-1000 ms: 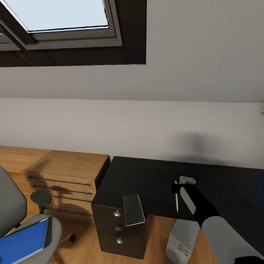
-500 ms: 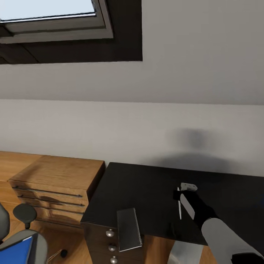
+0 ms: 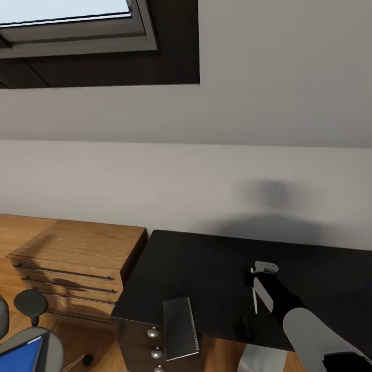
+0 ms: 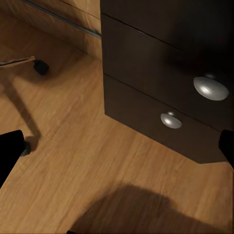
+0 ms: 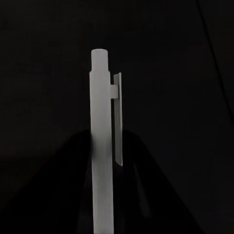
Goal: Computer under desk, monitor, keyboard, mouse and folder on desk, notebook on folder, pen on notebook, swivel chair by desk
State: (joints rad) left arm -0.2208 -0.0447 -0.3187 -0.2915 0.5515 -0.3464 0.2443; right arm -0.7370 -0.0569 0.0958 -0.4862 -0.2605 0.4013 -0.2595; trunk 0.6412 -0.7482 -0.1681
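My right gripper (image 3: 257, 275) hovers over the glossy black desk (image 3: 206, 263), shut on the thin white pen (image 3: 253, 298), which points down toward the desktop. In the right wrist view the pen (image 5: 101, 146) stands close up against the black top. The dark grey notebook (image 3: 180, 328) lies at the desk's front left corner, overhanging the edge. At the bottom left are the grey swivel chair (image 3: 49, 349) and a corner of the blue folder (image 3: 20, 359) on its seat. A light grey computer (image 3: 261, 360) peeks out below the desk's front edge. My left gripper (image 4: 117, 148) is open, low beside the desk's drawers.
A light wooden drawer chest (image 3: 77, 258) stands left of the desk against the white wall. The black drawer unit (image 4: 161, 78) with round silver knobs sits under the desk's left end. A chair wheel (image 4: 41, 66) rests on the wooden floor nearby. A skylight is overhead.
The camera has moved forward and to the right, so the chair and folder have slid toward the bottom left corner. The right gripper keeps the pen over the desk.
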